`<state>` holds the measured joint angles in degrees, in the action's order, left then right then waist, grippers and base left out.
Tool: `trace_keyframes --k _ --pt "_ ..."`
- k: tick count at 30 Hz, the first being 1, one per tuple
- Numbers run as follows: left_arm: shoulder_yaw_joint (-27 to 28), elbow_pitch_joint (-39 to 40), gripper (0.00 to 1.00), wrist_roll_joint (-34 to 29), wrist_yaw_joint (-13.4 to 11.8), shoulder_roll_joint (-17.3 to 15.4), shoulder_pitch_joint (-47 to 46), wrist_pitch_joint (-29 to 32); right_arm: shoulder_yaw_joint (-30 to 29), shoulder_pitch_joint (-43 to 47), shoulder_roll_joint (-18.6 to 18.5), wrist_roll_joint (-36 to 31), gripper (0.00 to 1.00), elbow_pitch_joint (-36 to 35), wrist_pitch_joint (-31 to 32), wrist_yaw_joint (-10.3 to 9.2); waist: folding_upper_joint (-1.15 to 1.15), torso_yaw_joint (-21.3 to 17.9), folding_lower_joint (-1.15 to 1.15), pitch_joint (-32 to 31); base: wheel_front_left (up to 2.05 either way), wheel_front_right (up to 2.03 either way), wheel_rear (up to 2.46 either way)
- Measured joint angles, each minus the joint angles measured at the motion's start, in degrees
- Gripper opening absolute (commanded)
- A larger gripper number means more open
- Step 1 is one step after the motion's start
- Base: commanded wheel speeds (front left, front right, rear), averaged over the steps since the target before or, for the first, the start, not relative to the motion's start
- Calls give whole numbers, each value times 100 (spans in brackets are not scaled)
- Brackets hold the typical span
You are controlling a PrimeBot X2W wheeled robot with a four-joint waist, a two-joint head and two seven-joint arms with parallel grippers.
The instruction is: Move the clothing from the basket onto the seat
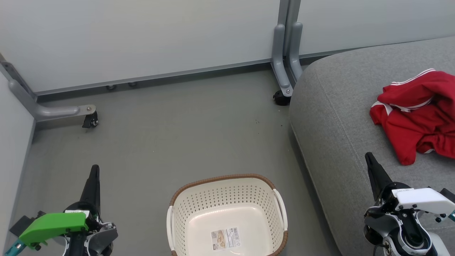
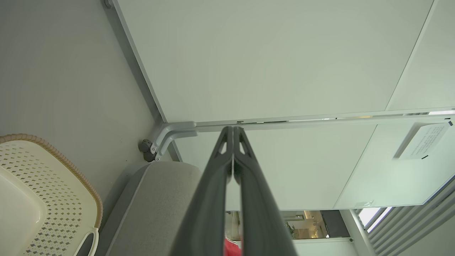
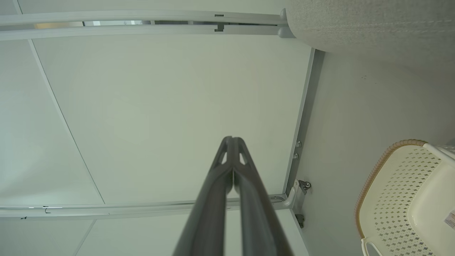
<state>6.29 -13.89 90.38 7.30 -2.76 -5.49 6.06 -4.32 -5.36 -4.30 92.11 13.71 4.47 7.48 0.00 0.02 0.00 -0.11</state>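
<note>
The cream basket (image 1: 227, 199) with a brown rim stands on the floor at the bottom centre, holding nothing but its sticker label. Crumpled red clothing (image 1: 419, 113) with white stripes lies on the grey seat (image 1: 334, 117) at the right. My left gripper (image 1: 94, 170) is at the lower left, left of the basket, its fingers pressed together on nothing. My right gripper (image 1: 369, 157) is at the lower right over the seat's front part, below the clothing, shut and holding nothing. In the wrist views the left gripper (image 2: 233, 128) and right gripper (image 3: 231, 138) show closed tips, with the basket (image 2: 39, 188) (image 3: 401, 192) at the edge.
Pale partition panels (image 1: 142, 35) on grey metal feet with castors (image 1: 90, 122) (image 1: 282, 97) close off the back and left. Grey floor (image 1: 177, 135) lies between the panels, the basket and the seat. The seat (image 2: 160, 199) also appears beside the left fingers.
</note>
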Motion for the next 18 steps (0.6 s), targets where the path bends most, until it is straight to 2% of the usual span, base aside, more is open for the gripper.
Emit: trace_keyframes --k 5,18 --pt "25 -21 0 193 1 0 -34 45 -32 -38 3 168 0 16 51 0 0 -2 0 29 0 0 0" --pt "26 -21 0 196 2 0 -45 48 -57 -60 22 164 0 20 82 0 0 -2 0 29 0 0 0"
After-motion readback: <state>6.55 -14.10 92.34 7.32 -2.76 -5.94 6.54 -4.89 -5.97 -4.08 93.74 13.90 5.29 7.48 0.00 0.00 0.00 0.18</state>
